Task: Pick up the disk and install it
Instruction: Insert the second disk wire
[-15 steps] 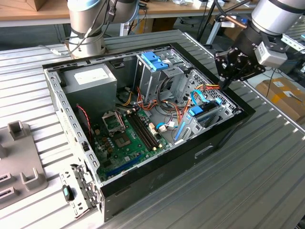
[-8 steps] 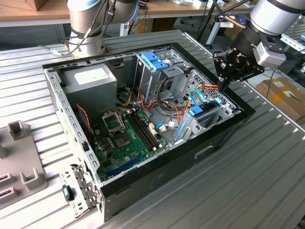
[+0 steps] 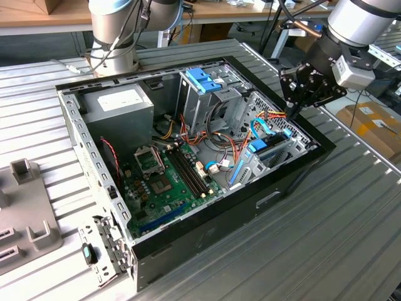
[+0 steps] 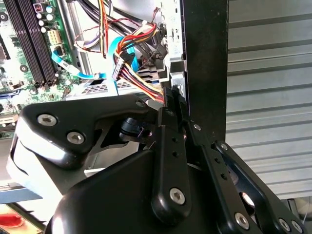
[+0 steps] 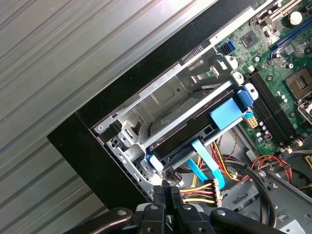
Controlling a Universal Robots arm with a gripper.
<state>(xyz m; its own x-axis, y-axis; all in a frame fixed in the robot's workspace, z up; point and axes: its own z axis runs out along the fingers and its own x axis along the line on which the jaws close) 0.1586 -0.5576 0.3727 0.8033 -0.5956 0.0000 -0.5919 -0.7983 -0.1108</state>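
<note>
One disk [image 5: 195,134] sits seated in the metal drive bay [image 5: 161,105] inside the open computer case [image 3: 207,241], close against the case's black front wall, its light-blue carrier rails [image 5: 229,112] along its exposed side. In the exterior view the disk [image 3: 270,150] lies near the case edge on that view's right, with a bundle of coloured power wires [image 3: 276,116] and a flat blue data cable [image 3: 258,128] crowding the room just beside it. The gripper [image 5: 168,187] hangs just off the disk's corner, its two fingers closed; in the first wrist view the fingertips [image 5: 171,191] are at the wire connector [image 5: 207,191], and I cannot tell whether they touch its coloured wires. In the second wrist view the closed gripper [image 4: 171,95] points at the same wires. One green motherboard [image 3: 166,182] fills the case floor; one grey power-supply box [image 3: 119,103] sits in the far corner. The case rests on a ribbed metal table [image 3: 351,213].
</note>
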